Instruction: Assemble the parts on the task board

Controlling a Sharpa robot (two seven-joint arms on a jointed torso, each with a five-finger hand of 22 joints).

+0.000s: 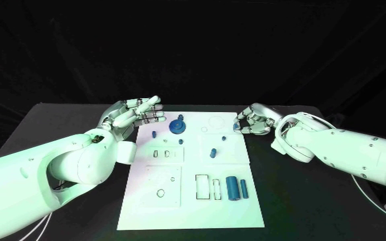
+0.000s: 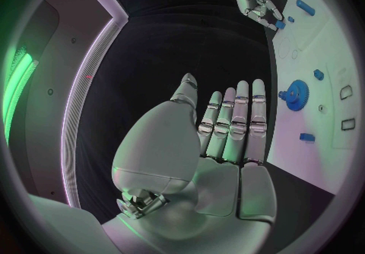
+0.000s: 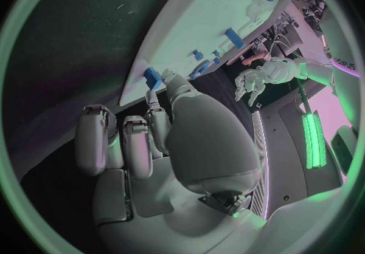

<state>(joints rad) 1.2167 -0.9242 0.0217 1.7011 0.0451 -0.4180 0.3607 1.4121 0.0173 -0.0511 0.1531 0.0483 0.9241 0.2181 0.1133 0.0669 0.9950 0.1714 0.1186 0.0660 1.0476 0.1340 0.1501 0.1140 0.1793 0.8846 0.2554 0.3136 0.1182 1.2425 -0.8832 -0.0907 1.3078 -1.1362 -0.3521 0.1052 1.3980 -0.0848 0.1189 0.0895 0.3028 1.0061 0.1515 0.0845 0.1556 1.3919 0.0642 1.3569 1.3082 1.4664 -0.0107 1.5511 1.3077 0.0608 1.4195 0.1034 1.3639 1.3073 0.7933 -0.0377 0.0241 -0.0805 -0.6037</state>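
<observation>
Head view has the right hand (image 1: 253, 123) pinching a small blue part (image 1: 239, 129) at the task board's (image 1: 193, 207) two-o'clock edge, seemingly mid-pickup, needing a lift toward its socket, while the left hand (image 1: 133, 114) hovers empty, fingers apart.

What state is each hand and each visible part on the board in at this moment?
left hand: open, fingers extended, at the board's far left corner, holding nothing.
right hand: fingers curled at the board's far right edge; a small blue piece shows at its fingertips, a hold not certain.
task board: flat on the table.
blue gear: on the board, untouched.
two blue cylinders: lying side by side, untouched.
</observation>
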